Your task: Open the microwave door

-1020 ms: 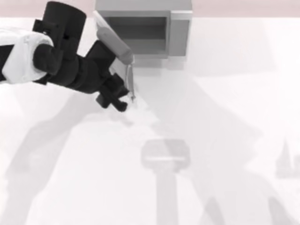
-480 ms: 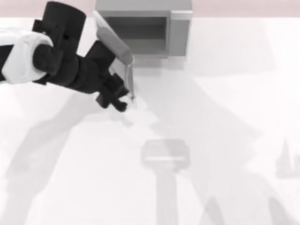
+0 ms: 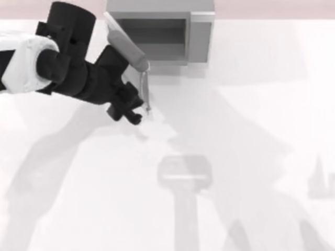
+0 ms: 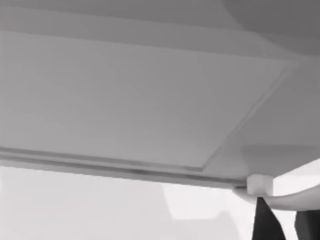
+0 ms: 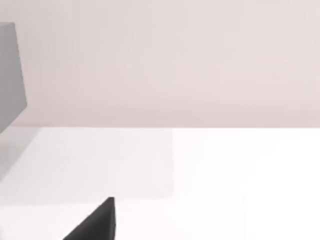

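- The microwave sits at the top centre of the top view, at the far edge of the white table; its dark inside is exposed.
- Its narrow control panel is on the right of the opening.
- The microwave door stands swung out from the left side of the opening, angled toward the lower right of the frame, with its pale handle at the free edge.
- The left gripper is in the upper left part of the top view, just below the door's free edge and right beside the handle.
- Whether its jaws clasp the handle or how far apart they stand cannot be told.
- In the left wrist view the door's window fills most of the frame, with a dark fingertip below the handle's end.
- The right gripper is outside the top view; only a dark tip shows in the right wrist view, so its jaws cannot be judged.
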You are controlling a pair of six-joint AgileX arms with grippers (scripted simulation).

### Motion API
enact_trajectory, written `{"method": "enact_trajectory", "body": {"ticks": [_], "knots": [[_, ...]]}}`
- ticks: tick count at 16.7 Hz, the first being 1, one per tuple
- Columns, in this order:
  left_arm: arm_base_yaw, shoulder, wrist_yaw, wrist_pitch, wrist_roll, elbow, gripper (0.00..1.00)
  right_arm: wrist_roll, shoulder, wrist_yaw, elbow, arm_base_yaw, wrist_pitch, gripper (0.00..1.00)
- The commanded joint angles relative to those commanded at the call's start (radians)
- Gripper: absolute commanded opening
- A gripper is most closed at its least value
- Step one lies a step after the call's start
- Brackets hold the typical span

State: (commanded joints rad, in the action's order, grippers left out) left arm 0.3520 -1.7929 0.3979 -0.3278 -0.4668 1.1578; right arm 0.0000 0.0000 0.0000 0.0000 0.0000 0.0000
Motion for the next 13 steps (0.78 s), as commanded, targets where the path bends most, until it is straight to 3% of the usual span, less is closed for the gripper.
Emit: {"method": "enact_trajectory", "body": {"ticks": [13], "knots": [[-0.031,0.000,0.048,-0.037,-0.077,0.005,0.00,0.000,0.000,0.000,0.000,0.000,0.000,1.00]]}}
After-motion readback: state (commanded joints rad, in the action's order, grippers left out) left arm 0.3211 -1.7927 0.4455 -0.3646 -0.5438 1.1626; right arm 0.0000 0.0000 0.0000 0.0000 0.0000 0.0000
